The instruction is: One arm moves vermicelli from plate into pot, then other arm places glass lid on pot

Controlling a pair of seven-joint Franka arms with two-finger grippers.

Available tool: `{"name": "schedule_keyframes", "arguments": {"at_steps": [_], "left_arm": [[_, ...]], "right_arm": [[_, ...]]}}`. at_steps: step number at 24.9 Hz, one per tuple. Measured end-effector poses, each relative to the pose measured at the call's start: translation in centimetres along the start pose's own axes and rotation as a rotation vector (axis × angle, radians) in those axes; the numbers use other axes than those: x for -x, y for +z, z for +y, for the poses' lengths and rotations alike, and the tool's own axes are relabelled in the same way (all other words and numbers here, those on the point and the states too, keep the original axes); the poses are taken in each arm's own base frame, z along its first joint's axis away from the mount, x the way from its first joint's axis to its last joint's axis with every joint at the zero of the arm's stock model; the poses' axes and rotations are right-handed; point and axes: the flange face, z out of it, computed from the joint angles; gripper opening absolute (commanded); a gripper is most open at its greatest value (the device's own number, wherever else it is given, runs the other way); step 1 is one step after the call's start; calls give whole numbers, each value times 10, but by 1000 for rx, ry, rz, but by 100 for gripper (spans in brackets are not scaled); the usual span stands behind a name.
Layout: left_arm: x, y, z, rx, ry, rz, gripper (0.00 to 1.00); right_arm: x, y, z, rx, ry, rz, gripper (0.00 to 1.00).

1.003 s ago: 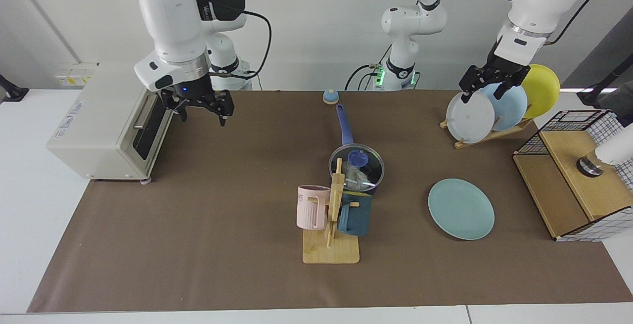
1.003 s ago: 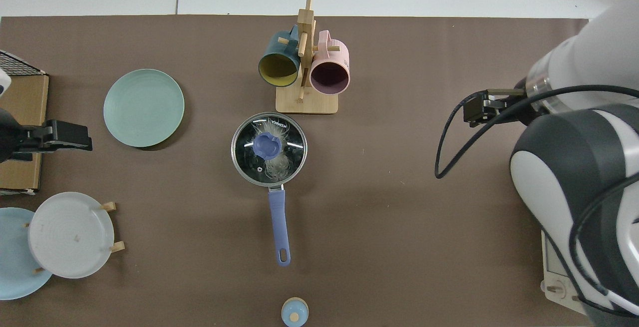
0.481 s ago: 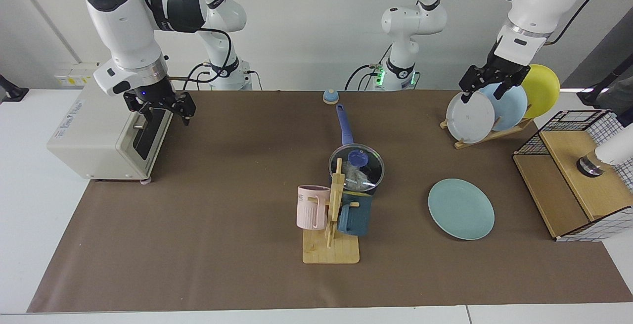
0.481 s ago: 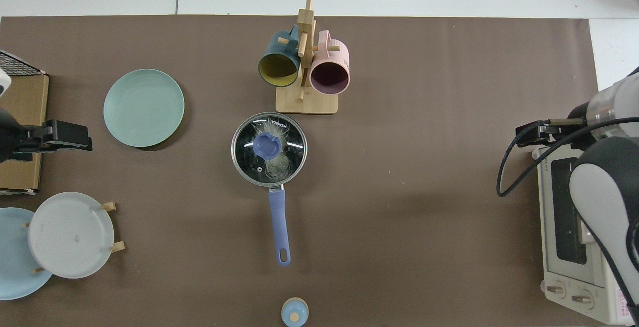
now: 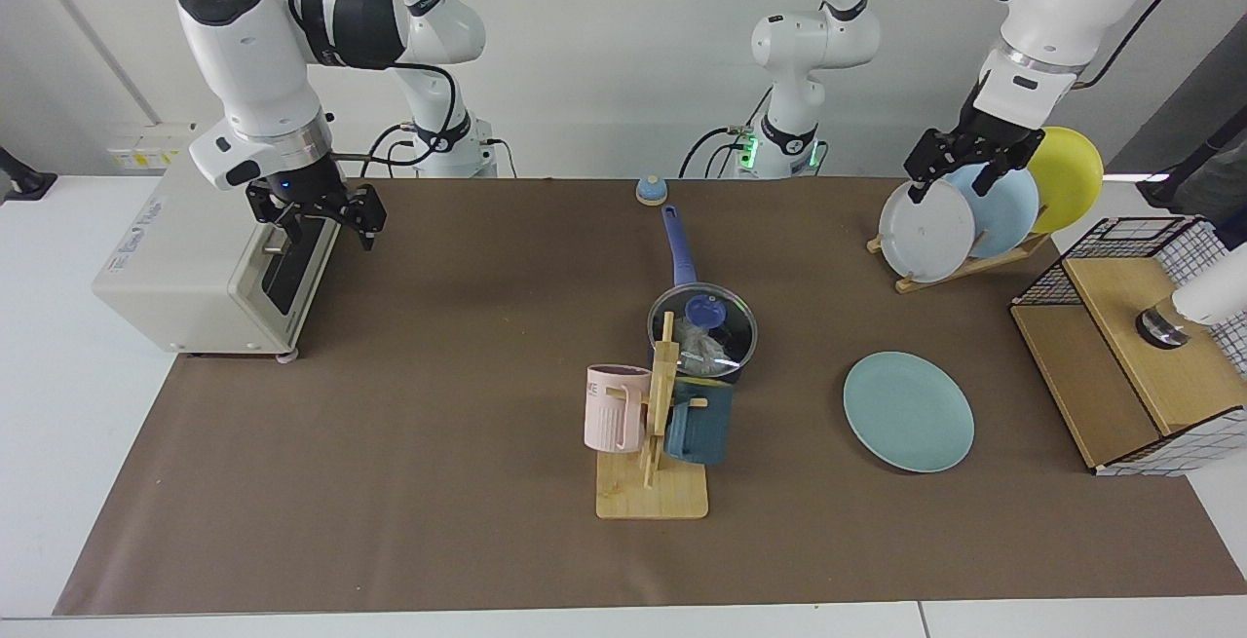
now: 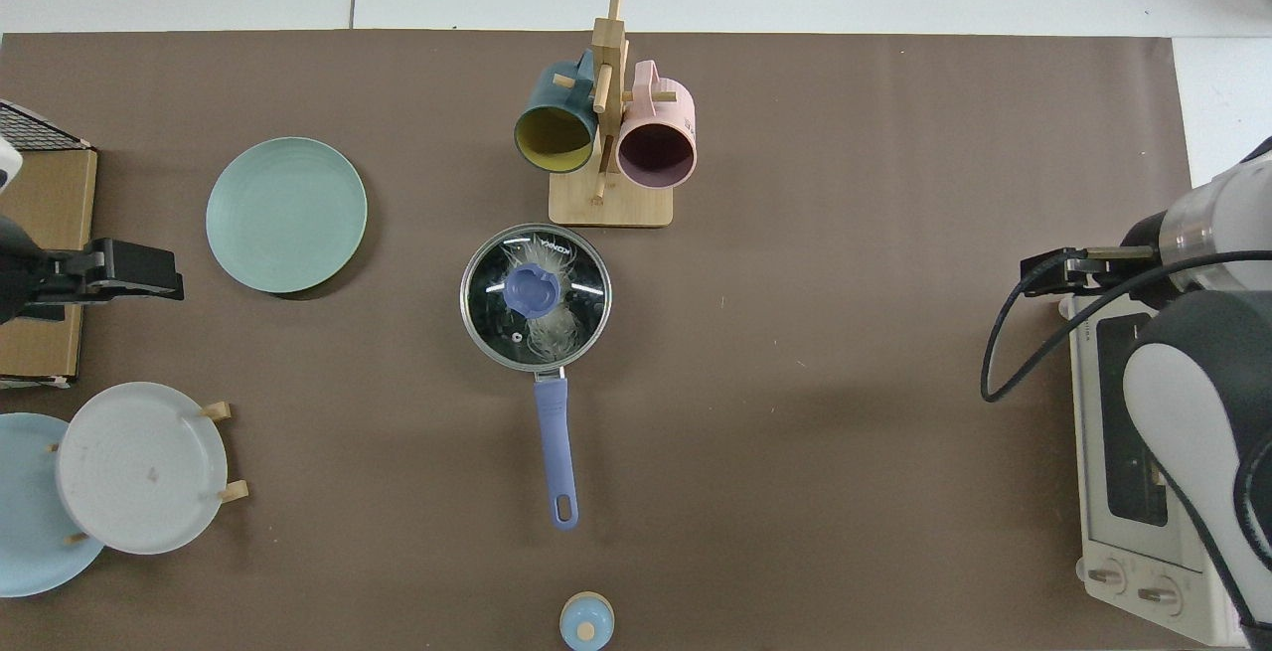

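Note:
The black pot, with its blue handle [image 5: 679,248] [image 6: 555,452], stands mid-table. The glass lid [image 5: 729,324] [image 6: 494,318] with a blue knob rests on it. White vermicelli [image 5: 694,348] [image 6: 556,329] shows through the glass inside the pot. The teal plate [image 5: 908,411] [image 6: 286,215] lies bare on the mat beside it. My right gripper [image 5: 321,227] hangs open and holds nothing in front of the toaster oven, far from the pot. My left gripper [image 5: 950,186] is open and holds nothing above the plate rack, where that arm waits.
A wooden mug tree [image 5: 651,482] [image 6: 608,204] with a pink and a dark blue mug stands right next to the pot. A toaster oven [image 5: 185,258], a rack of plates [image 5: 925,229], a wire-framed wooden box [image 5: 1120,346] and a small blue-topped object [image 5: 651,190] sit around the edges.
My right arm has swung from over the mat back to the toaster oven, its gripper open throughout. The left arm, pot, lid and plate have not moved.

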Motion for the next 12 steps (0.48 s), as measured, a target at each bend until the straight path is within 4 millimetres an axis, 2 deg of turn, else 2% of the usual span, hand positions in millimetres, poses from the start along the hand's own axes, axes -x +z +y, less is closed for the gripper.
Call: {"name": "schedule_keyframes", "arguments": {"at_steps": [12], "left_arm": [[0, 0, 0, 0, 0, 0, 100]], "right_arm": [[1, -7, -3, -2, -5, 14, 100]]}}
